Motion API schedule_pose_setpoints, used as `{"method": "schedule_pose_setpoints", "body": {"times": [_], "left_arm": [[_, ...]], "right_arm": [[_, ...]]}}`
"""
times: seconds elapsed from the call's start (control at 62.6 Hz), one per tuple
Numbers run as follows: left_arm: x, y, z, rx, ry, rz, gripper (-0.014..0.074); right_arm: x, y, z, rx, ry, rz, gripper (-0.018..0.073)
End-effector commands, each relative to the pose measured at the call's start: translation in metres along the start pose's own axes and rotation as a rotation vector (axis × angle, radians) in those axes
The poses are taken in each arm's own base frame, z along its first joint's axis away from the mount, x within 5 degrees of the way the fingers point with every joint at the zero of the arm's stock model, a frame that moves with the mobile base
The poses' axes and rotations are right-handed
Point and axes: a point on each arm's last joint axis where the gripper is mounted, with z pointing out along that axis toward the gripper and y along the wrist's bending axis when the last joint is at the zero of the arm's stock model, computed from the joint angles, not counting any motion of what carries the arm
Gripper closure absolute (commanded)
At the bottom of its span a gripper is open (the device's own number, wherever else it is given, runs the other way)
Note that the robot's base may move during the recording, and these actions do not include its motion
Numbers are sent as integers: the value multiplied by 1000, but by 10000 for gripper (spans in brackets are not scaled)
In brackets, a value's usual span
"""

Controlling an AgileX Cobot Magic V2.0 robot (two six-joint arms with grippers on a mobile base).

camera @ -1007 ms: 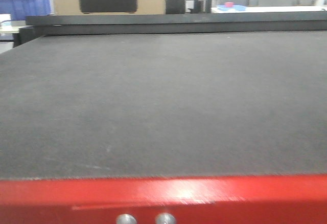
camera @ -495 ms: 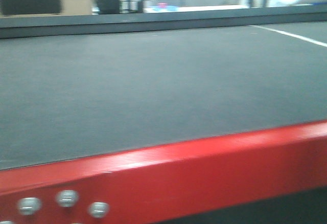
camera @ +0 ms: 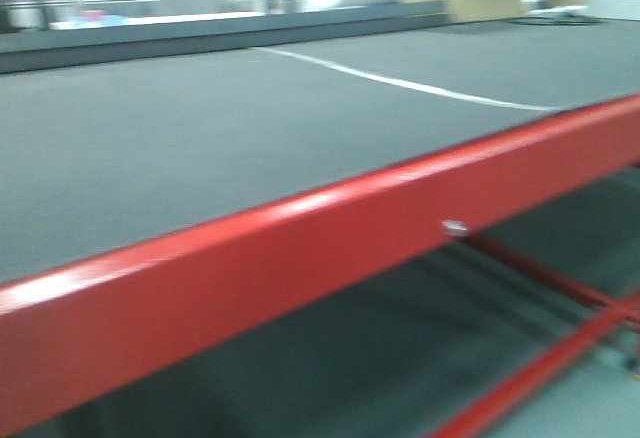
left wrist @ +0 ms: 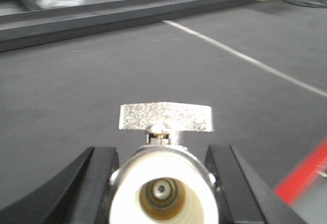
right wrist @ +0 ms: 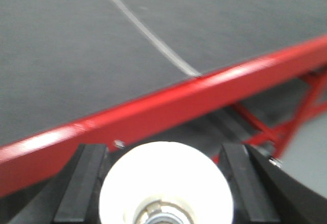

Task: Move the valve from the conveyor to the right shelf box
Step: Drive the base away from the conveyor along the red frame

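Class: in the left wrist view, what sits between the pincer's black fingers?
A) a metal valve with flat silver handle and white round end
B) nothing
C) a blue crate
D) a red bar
A: the silver-handled, white-ended metal valve fills the gap between the black fingers of the left pincer.

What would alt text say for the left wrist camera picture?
A metal valve with a white round end and a flat silver handle sits gripped between two black fingers, facing the camera. Beyond it stretches the dark grey conveyor, crossed by a white line.
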Motion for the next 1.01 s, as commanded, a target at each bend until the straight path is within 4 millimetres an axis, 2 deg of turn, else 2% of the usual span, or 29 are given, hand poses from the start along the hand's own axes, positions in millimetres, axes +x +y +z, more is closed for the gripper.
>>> {"method": "schedule_pose_setpoints", "body": {"times": [0.0,0.991], "left_arm": [[-7,-1,-4,4,-70,-5,707],[-7,-1,-4,4,-70,-5,707]], "right_arm": [[-8,-1,-4,10,-85,-3,722],[-8,-1,-4,10,-85,-3,722]]}}
